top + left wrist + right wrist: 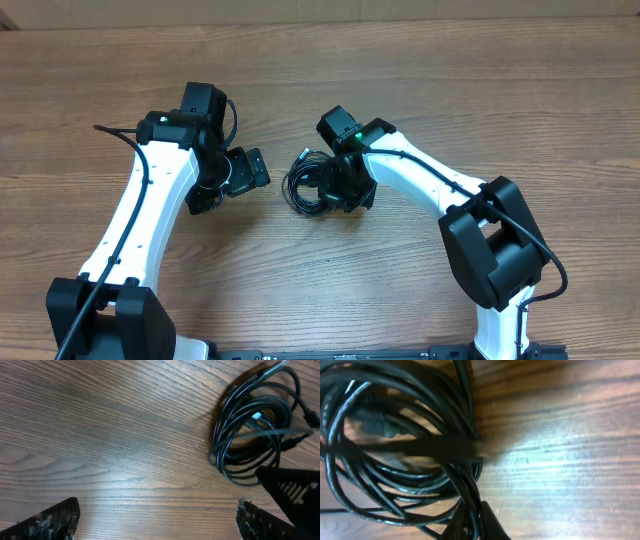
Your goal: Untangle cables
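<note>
The cables [465, 490] are seen bundled in 1 coil on the table [560, 460], directly beneath the right gripper [338, 190], which is shut. The left gripper [157, 510] is held released, empty, near the coil.

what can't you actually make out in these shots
- How many cables form the coil: the strands overlap in every view.
- Whether the shut right gripper holds a cable: its wrist covers it in the overhead view, and the right wrist view is too close and blurred.
- The plug ends: blurred in the left wrist view, where the right edge cuts off the coil.
</note>
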You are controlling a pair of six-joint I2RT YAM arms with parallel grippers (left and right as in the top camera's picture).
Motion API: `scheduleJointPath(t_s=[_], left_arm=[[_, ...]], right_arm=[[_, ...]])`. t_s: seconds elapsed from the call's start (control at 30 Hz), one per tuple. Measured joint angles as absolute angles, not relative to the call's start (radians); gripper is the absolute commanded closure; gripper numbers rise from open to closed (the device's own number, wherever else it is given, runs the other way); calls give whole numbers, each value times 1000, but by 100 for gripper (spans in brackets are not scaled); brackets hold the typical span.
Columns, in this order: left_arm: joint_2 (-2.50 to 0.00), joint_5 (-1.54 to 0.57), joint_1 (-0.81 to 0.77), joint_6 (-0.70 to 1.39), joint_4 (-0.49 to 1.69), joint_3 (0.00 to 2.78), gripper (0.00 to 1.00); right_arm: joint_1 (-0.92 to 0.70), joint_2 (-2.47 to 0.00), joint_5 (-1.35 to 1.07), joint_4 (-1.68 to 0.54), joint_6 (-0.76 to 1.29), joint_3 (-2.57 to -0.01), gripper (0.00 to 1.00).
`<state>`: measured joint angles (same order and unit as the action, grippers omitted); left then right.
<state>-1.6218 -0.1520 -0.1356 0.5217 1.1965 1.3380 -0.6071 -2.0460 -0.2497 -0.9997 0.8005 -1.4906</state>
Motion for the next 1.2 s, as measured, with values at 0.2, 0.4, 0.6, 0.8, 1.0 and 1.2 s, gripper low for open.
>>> scheduleJointPath(t_s=[0.2, 0.4, 0.6, 0.8, 1.0, 1.2], left_arm=[[-1622, -153, -136, 522, 1197, 1338, 0], [-1622, -165, -136, 522, 1196, 1338, 0], [-1622, -172, -136, 522, 1187, 1338, 1], [-1622, -175, -136, 522, 1187, 1338, 0], [-1622, -194, -136, 522, 1187, 1338, 1], [-1622, -198, -136, 522, 1188, 1338, 1]], right_arm=[[-573, -2034, -311, -1066, 724, -1615, 96], [-536, -1903, -425, -1066, 633, -1720, 96], [-525, -1765, -492, -1055, 590, -1845, 96], [-524, -1699, -509, -1019, 580, -1871, 96], [-517, -1699, -559, -899, 582, -1870, 96], [-429, -1693, -744, -632, 669, -1871, 96]])
